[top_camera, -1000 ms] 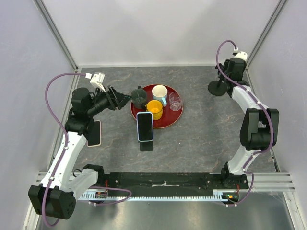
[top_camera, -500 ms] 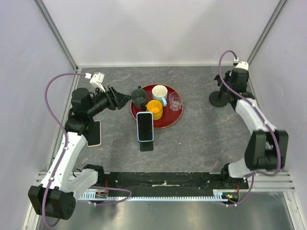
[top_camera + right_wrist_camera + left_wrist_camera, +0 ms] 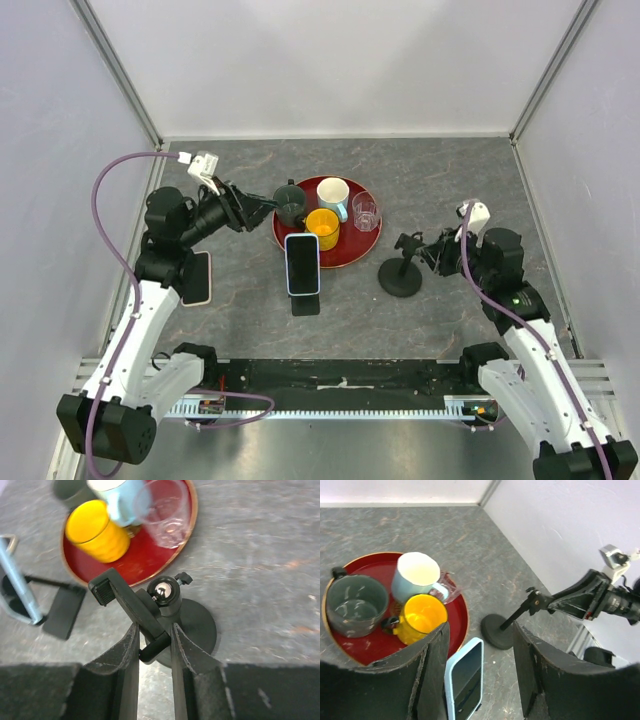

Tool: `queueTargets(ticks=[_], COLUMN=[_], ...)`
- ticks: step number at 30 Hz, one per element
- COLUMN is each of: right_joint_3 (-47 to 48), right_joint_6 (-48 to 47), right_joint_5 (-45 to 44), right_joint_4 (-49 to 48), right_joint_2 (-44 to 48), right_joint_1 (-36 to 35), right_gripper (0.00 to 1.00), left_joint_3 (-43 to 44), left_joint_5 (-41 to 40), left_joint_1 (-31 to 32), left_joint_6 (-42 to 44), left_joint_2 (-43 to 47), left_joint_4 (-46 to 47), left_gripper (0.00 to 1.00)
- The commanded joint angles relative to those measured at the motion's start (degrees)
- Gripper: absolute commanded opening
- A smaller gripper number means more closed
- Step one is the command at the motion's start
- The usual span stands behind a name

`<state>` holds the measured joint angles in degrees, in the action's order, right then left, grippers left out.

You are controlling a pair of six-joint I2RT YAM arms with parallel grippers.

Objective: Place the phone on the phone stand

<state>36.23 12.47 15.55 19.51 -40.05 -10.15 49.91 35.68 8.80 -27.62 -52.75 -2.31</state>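
We find the right gripper (image 3: 152, 640) clamped on the bracket of the phone stand (image 3: 400, 276), its base at 4 o'clock of the tray (image 3: 350, 252). The left gripper (image 3: 243, 207) hangs released, empty. The phone (image 3: 199, 280) lies flat at 8 o'clock, unmounted; we judge pickup and placing outstanding

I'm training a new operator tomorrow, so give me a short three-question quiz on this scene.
1. True or false: the right gripper is closed on the black phone stand.
2. How many drinking vessels sit on the red tray? A two, B four, C six.
3. Fill in: the left gripper is ____ and holds nothing.
Key: 1 true; 2 B; 3 open.
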Motion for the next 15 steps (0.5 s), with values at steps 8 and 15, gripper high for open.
queueTargets(ticks=[8,15], right_joint_3=[-3.27,-2.83], right_joint_6=[-2.71,-3.77], right_joint_5=[23.56,22.07], right_joint_4=[-12.38,-12.56], right_joint_2=[-0.19,-3.54], right_joint_1=[-6.01,-8.65], right_gripper=[0.00,0.00], left_joint_3=[1.77,-0.25], left_joint_5=[6.16,-0.24], left_joint_1=[15.27,28.36], left_joint_6=[3.89,0.55], left_joint_2=[4.84,7.41], left_joint_4=[-1.11,-4.35], left_gripper=[0.60,0.57])
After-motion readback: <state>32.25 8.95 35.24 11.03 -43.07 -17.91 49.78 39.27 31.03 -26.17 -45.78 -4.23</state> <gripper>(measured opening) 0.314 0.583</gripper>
